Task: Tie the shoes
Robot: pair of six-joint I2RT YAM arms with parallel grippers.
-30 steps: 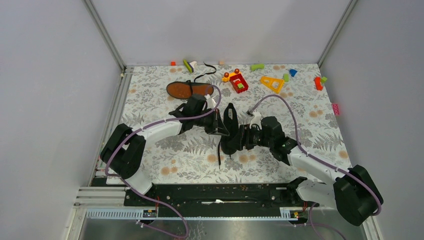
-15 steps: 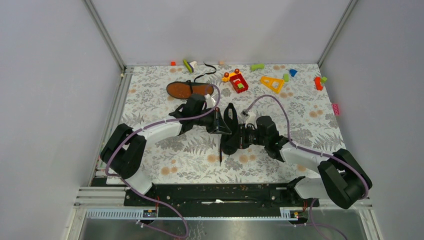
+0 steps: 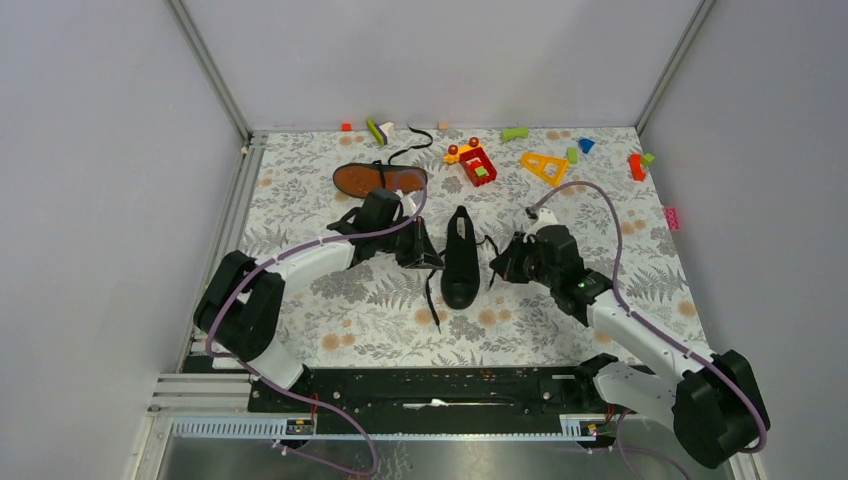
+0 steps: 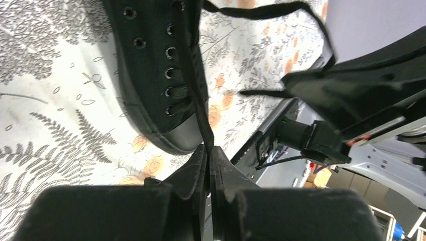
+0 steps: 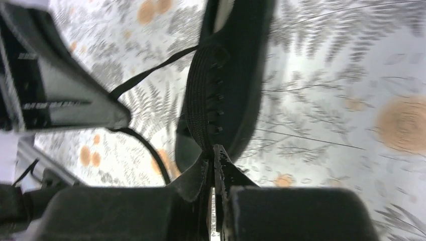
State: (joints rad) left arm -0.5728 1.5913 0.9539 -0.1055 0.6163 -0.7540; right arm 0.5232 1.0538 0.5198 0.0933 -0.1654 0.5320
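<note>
- Standing on the fern-print table [image 3: 320,300], one shoe [image 3: 460,262] sits between the grippers; the other shoe [image 3: 380,180] lies sole-up behind.
- Left gripper [image 4: 208,150] and right gripper [image 5: 212,150] each pinch a lace [image 4: 193,75].
- Grey walls [image 3: 100,150] surround; toy blocks [image 3: 478,163] line the far edge.

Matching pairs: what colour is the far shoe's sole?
Orange-brown; the far black sneaker's flat sole shows best in top external.

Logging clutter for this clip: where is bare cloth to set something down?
Free: the near strip between the upright shoe and the base rail; the left edge beside the sole-up shoe. Crowded: toy blocks along the far edge.
</note>
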